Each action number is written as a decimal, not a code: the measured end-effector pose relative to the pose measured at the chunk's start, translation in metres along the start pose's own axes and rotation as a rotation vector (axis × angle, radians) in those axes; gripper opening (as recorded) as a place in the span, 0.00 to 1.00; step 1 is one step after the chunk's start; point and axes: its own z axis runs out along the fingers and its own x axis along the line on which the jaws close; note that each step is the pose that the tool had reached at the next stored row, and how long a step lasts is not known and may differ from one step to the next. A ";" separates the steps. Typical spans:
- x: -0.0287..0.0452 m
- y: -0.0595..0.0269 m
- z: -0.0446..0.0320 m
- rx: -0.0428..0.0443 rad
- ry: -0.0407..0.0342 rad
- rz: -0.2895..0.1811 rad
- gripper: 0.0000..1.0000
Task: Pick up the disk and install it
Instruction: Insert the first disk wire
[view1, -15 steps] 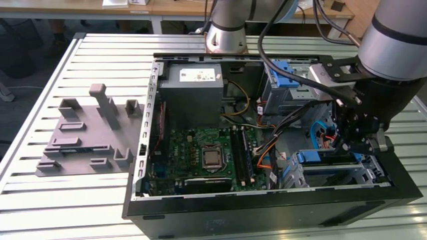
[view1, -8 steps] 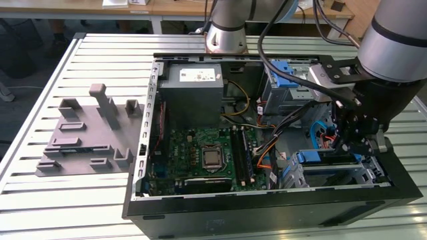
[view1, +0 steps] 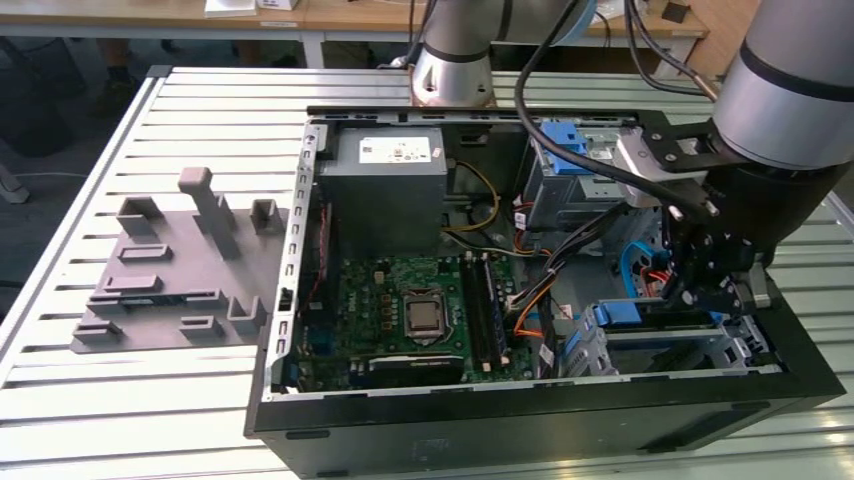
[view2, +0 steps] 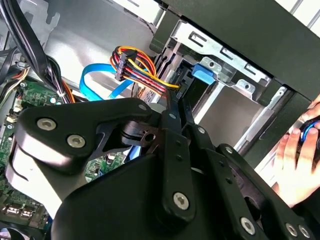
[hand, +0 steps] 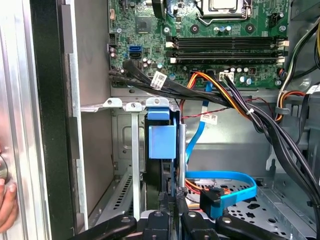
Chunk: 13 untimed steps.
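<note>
The gripper (hand: 172, 212) is nearly shut beside the disk, which stands upright in the bay (hand: 125, 106) of the case (view1: 534, 420).

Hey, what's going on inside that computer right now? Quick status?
End effector down inside the computer case, at the drive bay. Disk upright in the bay, blue carrier showing. Bundled cables close alongside. A hand just outside the case.
</note>
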 end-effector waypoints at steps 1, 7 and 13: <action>0.0000 0.0000 0.0000 0.0000 0.0001 0.000 0.16; 0.0000 0.0000 -0.0003 -0.0002 -0.0005 0.000 0.18; 0.0002 -0.0008 -0.0061 -0.0002 -0.0001 0.000 0.24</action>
